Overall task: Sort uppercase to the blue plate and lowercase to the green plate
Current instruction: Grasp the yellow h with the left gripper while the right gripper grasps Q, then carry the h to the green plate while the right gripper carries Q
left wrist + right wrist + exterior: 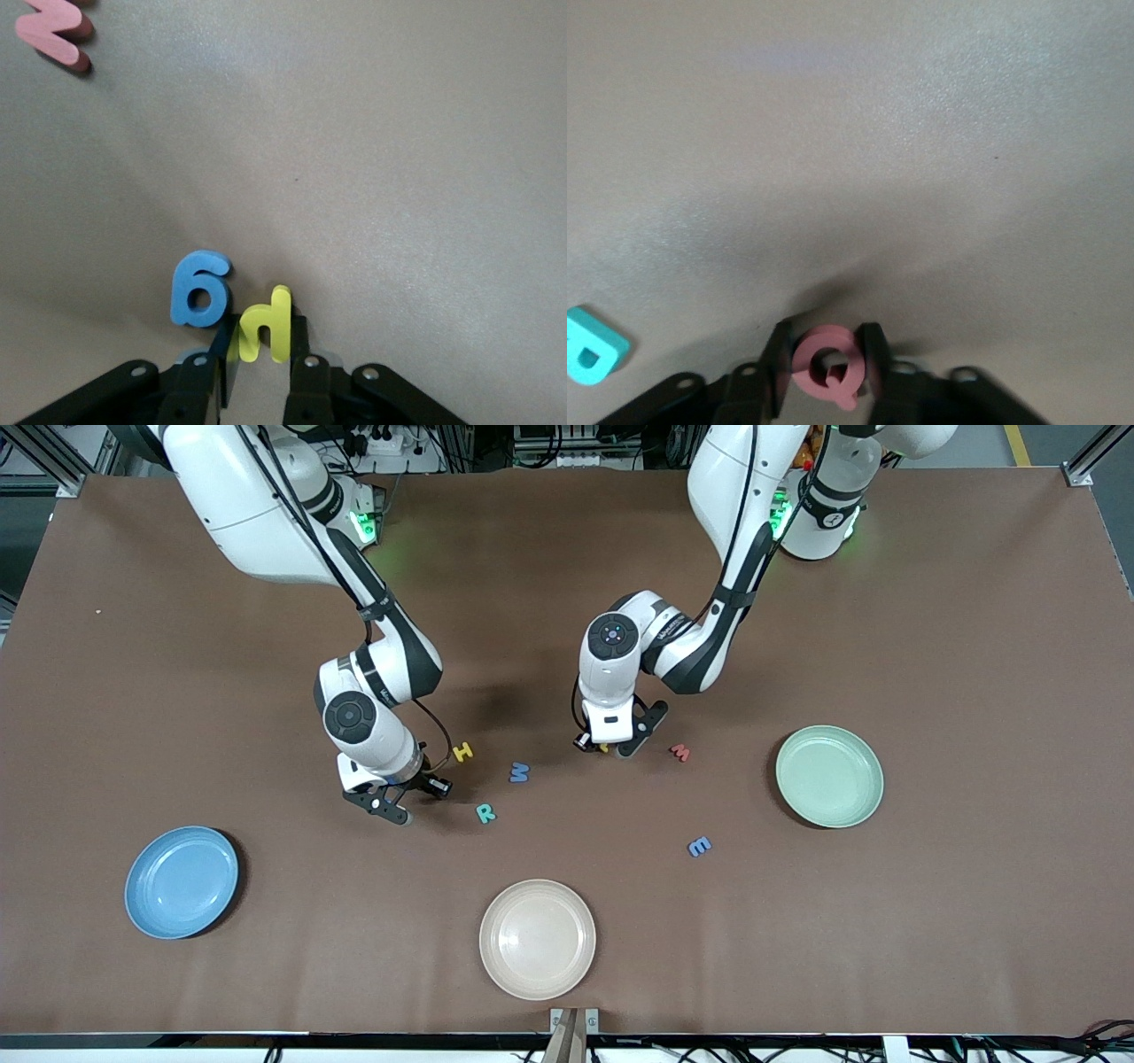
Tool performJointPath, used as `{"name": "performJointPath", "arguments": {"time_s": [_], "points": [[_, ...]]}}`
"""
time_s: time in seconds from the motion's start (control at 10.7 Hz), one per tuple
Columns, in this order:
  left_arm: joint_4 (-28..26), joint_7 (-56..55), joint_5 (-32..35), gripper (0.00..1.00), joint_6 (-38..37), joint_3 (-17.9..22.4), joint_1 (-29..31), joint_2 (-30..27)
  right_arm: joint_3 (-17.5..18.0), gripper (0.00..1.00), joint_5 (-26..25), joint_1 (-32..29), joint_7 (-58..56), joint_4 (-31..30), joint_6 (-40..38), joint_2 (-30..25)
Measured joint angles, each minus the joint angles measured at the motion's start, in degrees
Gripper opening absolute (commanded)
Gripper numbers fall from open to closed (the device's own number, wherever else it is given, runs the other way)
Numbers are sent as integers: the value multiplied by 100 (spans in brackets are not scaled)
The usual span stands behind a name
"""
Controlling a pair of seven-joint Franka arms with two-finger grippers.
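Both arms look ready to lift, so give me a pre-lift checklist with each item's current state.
1. Left tool shut on the yellow h: ok.
2. Blue g apart from that grip: not ok; it lies right beside the h and may get dragged.
3. Right tool closed around the red Q: not yet; both fingers flank it.
4. Green plate free to take the h: ok.
5. Blue plate free to take the Q: ok.
6. Teal R apart from the right tool: ok.
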Motion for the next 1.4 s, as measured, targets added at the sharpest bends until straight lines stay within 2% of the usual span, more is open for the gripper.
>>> {"name": "performJointPath", "arguments": {"time_s": [0.28, 0.56, 0.74, 1.12, 1.4], "points": [[106, 48, 6, 14, -400, 26, 7, 3, -20, 0, -6, -1, 0, -7, -1, 14], [383, 285, 6, 11, -951, 74, 24, 2, -248, 0, -20, -142, -442, 75, -151, -106], [561, 663, 8, 10, -1319, 121, 99, -35, -564, 0, -42, -338, -1247, 140, -460, -279], [618, 2087, 10, 9, -2116, 154, 700, -438, -1508, 0, -252, -499, -3030, 399, -830, -338], [379, 3320, 378, 5, -2397, 166, 1340, -859, -1632, 0, -284, -1061, -4403, 767, -854, -326]]}}
